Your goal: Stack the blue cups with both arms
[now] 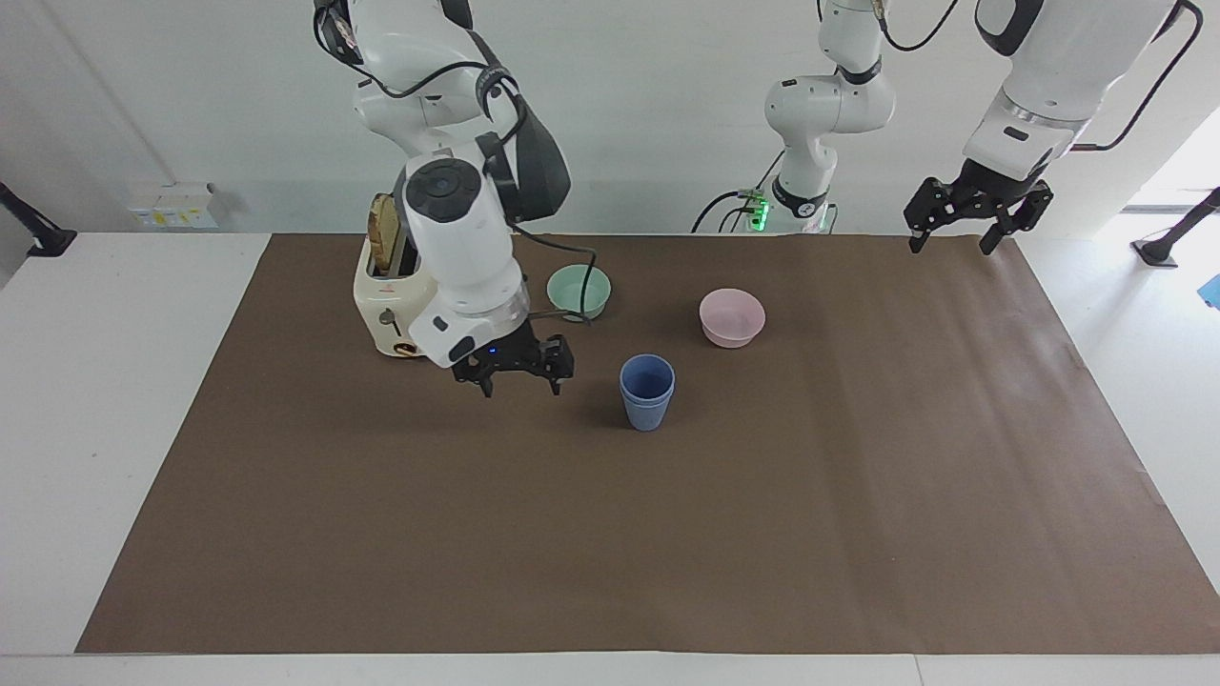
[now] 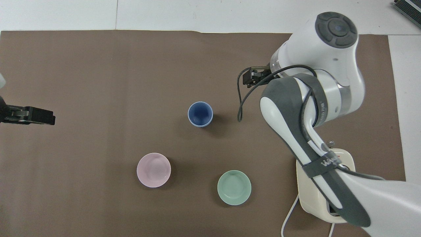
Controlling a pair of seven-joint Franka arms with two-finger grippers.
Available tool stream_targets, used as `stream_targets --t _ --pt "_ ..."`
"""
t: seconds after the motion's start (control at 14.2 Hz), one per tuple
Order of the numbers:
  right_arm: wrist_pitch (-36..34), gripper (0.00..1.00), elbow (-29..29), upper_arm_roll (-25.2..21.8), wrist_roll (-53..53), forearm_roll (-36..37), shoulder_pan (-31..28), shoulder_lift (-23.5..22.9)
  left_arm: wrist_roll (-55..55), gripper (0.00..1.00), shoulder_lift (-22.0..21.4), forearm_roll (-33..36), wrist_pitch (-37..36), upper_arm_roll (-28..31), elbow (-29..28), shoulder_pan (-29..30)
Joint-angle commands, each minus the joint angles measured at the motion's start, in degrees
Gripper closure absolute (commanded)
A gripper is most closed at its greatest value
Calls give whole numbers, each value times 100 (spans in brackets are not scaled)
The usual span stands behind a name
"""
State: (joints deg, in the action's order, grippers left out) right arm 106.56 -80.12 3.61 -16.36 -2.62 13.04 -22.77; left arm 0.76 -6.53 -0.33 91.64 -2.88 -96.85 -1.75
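Observation:
The two blue cups stand nested one in the other as a stack in the middle of the brown mat; the overhead view shows the stack from above. My right gripper is open and empty, raised over the mat beside the stack toward the right arm's end; it also shows in the overhead view. My left gripper is open and empty and waits high over the mat's corner at the left arm's end; its tip shows in the overhead view.
A cream toaster with a slice of toast stands near the right arm's base. A mint-green bowl and a pink bowl sit nearer to the robots than the stack. Slim arms with green-lit bases stand at the table's edge.

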Motion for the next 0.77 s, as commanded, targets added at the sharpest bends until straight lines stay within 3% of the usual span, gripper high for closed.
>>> stream_targets --t 0.0,0.42,0.7 --pt "-293 0 22 61 649 453 -407 220 73 0 -32 50 -84 -46 26 87" --pt "-854 0 14 61 1152 622 -1145 931 73 0 -32 50 -84 -46 17 87" --pt "-1444 0 5 52 1205 666 -1225 1345 73 0 -32 50 -84 -46 18 87"
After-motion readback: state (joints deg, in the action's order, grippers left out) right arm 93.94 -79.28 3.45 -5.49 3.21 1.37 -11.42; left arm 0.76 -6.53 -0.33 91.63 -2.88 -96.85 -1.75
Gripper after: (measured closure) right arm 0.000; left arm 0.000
